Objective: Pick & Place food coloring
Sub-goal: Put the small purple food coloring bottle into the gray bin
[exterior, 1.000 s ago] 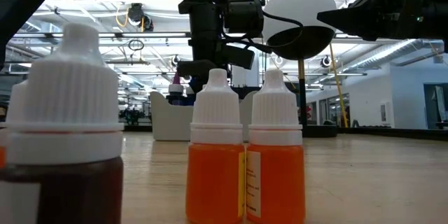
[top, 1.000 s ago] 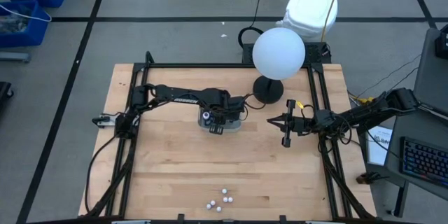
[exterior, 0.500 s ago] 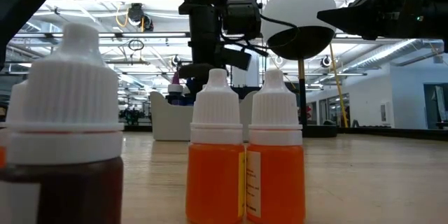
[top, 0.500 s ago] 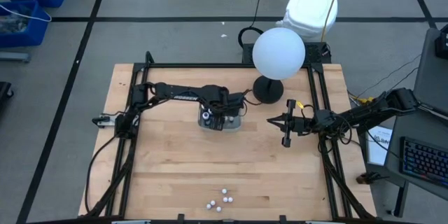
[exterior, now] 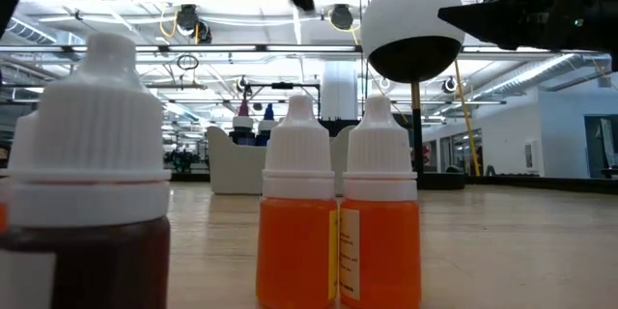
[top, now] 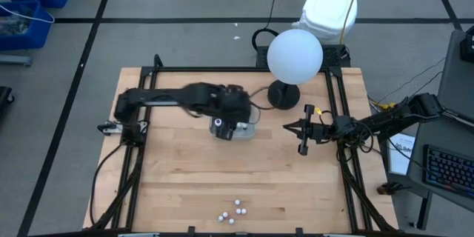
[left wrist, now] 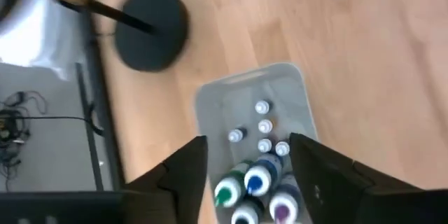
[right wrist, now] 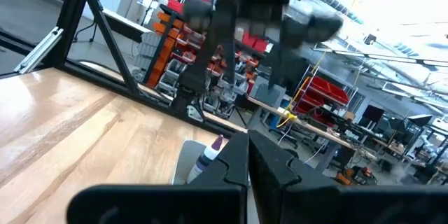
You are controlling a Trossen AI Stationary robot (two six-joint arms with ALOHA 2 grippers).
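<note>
The food coloring bottles (exterior: 299, 217) look light, rigid and slick; probably best pinched across the ribbed cap. Left gripper (left wrist: 248, 171) hangs spread over the grey tray (left wrist: 210, 101); right gripper (top: 304, 139), at the table's right, is pressed together.

Large open robotics lab or industrial workshop hall. Wooden tabletop (top: 237, 181) bounded by a black metal frame (top: 339, 129), set on a grey floor (top: 185, 37) marked with dark tape lines. Blue storage bins (top: 29, 4) at one corner of the floor; keyboard (top: 448, 170) and papers on a side desk. Cables (top: 274, 0) trailing across the floor to a white appliance-like unit (top: 329, 7). High ceiling with exposed trusses and strip lights (exterior: 145, 29) seen beyond the tabletop. Racks with red and orange bins (right wrist: 175, 17) and further workbenches (right wrist: 315, 136) in the background. White globe on a black stand (top: 294, 58) at the tabletop's far edge.
</note>
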